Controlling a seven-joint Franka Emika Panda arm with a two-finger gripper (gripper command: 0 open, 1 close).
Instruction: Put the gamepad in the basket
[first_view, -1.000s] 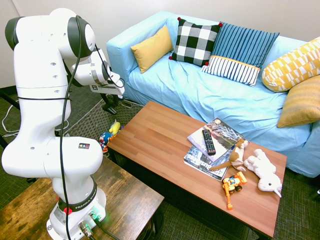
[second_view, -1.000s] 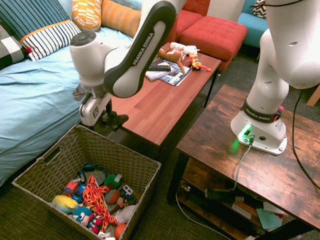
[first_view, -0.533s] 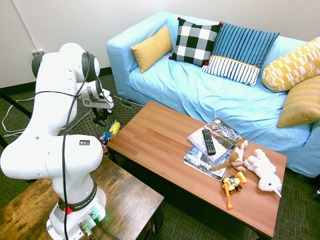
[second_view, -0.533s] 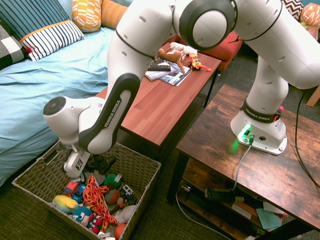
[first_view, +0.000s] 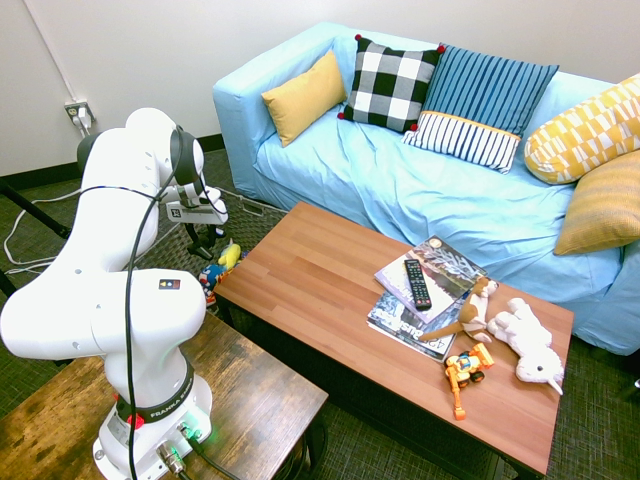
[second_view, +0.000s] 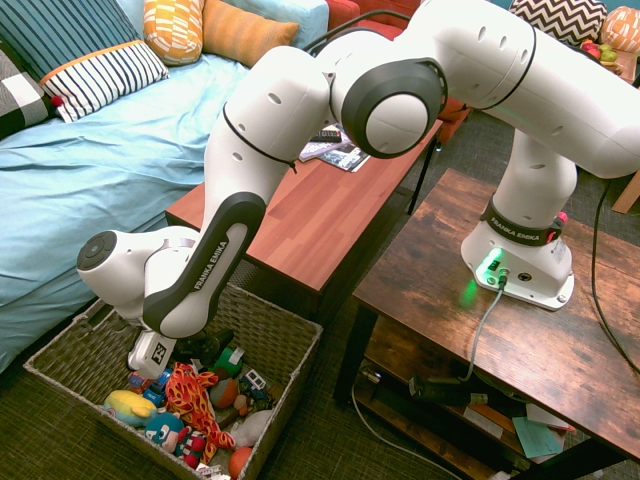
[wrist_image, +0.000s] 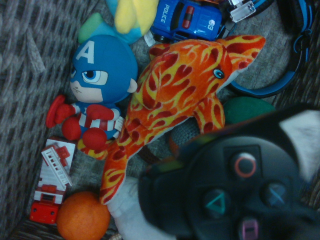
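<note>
Gripper (second_view: 205, 352) is clamped on the gamepad (second_view: 210, 347), pointing nearly straight down, inside the basket (second_view: 290, 340) and low over the toy pile. In the wrist view the gamepad (wrist_image: 227, 192) fills the near foreground, face buttons visible, blurred.

Just under and beside the jaws: orange flame-patterned plush dolphin (wrist_image: 175, 100), with a green ball (wrist_image: 245, 107) next to it. A bit further out: Captain America plush (wrist_image: 97, 85), red toy fire truck (wrist_image: 50, 185), orange ball (wrist_image: 82, 217), blue police car (wrist_image: 187, 20), blue headphones (wrist_image: 292, 60).

From the second exterior view the same dolphin (second_view: 190, 395) lies just below the jaws, and whether the gamepad touches the toys I can't tell.

Well away from the jaws: wooden coffee table (first_view: 330, 290) with a remote control (first_view: 417, 283) on magazines (first_view: 425, 295), plush dog (first_view: 535, 345), yellow toy digger (first_view: 465, 375). Beyond that, the blue sofa (first_view: 420, 190) with cushions.
</note>
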